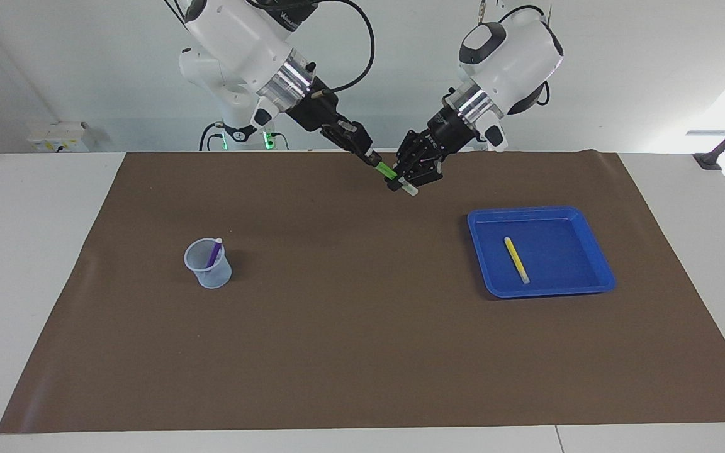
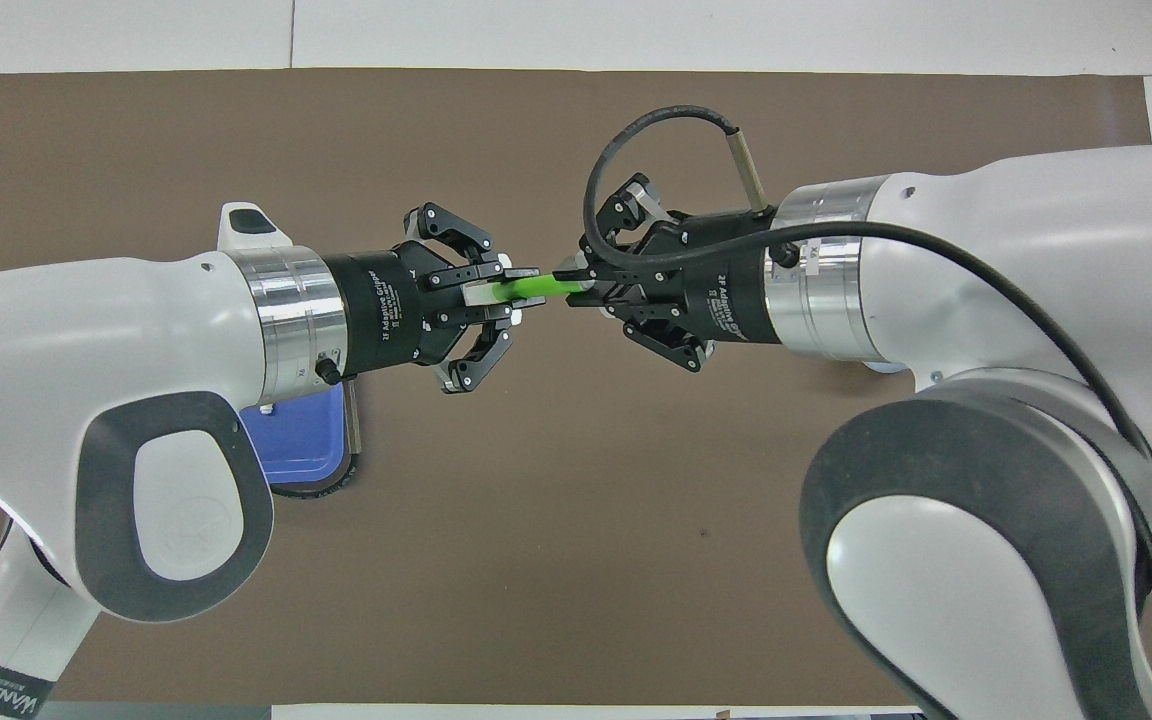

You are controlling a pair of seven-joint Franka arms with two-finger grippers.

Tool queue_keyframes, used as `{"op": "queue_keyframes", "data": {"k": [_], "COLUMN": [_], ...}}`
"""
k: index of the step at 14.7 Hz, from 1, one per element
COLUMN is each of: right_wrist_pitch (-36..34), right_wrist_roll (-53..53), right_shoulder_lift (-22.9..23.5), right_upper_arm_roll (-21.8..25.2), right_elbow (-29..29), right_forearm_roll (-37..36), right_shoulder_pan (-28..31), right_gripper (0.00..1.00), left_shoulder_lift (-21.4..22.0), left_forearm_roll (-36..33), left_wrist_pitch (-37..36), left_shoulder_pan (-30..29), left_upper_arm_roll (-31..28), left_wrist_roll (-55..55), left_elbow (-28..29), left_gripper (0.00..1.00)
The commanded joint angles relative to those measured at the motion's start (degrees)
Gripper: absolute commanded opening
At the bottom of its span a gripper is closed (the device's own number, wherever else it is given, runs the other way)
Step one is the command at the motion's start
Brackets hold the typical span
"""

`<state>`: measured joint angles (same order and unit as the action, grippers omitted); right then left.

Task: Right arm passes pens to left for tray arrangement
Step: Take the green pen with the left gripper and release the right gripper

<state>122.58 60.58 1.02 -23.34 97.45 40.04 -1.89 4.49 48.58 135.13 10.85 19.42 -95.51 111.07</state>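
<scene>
The green pen (image 1: 386,168) is held in the air between both grippers, over the middle of the mat. My right gripper (image 1: 372,160) is shut on one end of it. My left gripper (image 1: 403,182) is shut on its pale end. In the overhead view the green pen (image 2: 538,286) bridges the left gripper (image 2: 519,290) and the right gripper (image 2: 568,285). The yellow pen (image 1: 516,259) lies in the blue tray (image 1: 564,217) toward the left arm's end. The purple pen (image 1: 214,253) stands in a cup.
A small translucent pale-blue cup (image 1: 208,267) stands on the brown mat (image 1: 362,327) toward the right arm's end. A corner of the tray (image 2: 301,445) shows under the left arm in the overhead view.
</scene>
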Motion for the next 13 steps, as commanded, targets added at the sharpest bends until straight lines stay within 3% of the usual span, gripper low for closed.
{"op": "queue_keyframes", "data": {"k": [1, 5, 6, 7, 8, 13], "right_wrist_pitch": [0.64, 0.64, 0.64, 0.64, 0.55, -0.68], "right_wrist_roll": [0.77, 0.6, -0.02, -0.02, -0.11, -3.96], "right_shoulder_lift": [0.65, 0.65, 0.57, 0.65, 0.74, 0.39], "right_upper_arm_roll": [-0.57, -0.57, -0.57, -0.57, -0.57, 0.66], "right_elbow": [-0.94, -0.94, -0.94, -0.94, -1.03, 0.54], "right_forearm_roll": [0.13, 0.04, -0.66, -3.45, -5.91, -7.95], "right_shoulder_pan": [0.13, 0.22, 0.14, 0.13, 0.13, 0.48], "right_gripper": [0.0, 0.02, 0.63, 0.93, 1.0, 1.0], "left_shoulder_lift": [1.66, 1.66, 1.66, 1.66, 1.66, 1.66], "left_forearm_roll": [0.81, 0.81, 0.81, 0.81, 0.81, 0.72], "left_wrist_pitch": [-0.13, 0.05, -0.04, 0.05, 0.05, -0.13], "left_shoulder_pan": [-0.04, -0.22, -0.13, -0.13, -0.22, -1.79], "left_upper_arm_roll": [-0.34, -0.43, -0.43, -0.43, -0.43, -0.43], "left_wrist_roll": [-0.46, -0.55, -0.55, -0.55, -0.55, 0.84], "left_elbow": [1.25, 0.99, 0.99, 0.9, 0.9, 0.99], "left_gripper": [0.0, 0.0, 0.0, 0.0, 0.0, 0.0]}}
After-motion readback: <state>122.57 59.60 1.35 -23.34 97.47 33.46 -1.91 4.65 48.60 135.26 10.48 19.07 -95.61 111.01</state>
